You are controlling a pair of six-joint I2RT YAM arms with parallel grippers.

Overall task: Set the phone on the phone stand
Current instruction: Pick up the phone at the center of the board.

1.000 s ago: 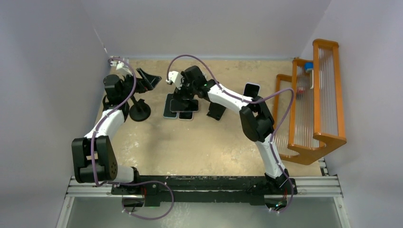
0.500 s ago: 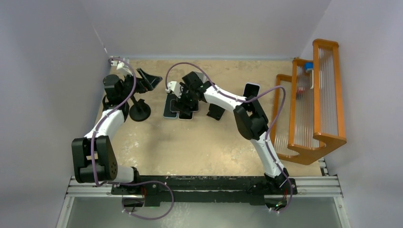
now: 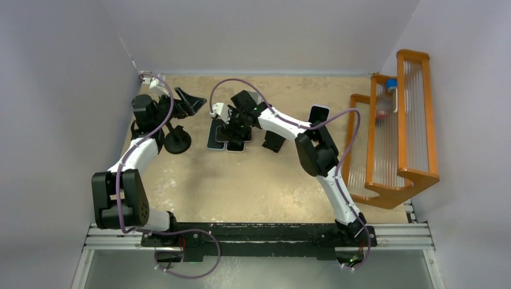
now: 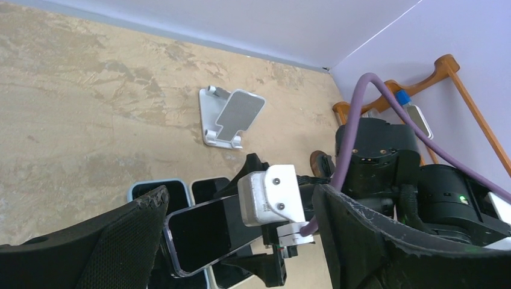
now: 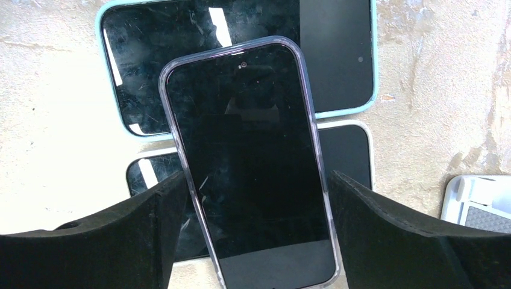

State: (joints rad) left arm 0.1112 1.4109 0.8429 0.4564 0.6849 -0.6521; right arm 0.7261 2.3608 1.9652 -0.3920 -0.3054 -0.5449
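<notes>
Top external: right arm (image 3: 283, 124) over phones (image 3: 212, 139)

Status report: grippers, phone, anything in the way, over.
Left gripper open, empty. Right gripper open, straddling clear-cased phone. It lies atop teal-cased phone and white-cased phone, not on silver stand. Nothing seen blocking.

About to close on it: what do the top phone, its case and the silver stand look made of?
Top phone: glossy glass front, with reflections and fine scratches. Its case: probably clear, faintly purple plastic, since the rim is see-through. Silver stand: looks like matte metal, an even grey sheen, though painted plastic is possible.
</notes>
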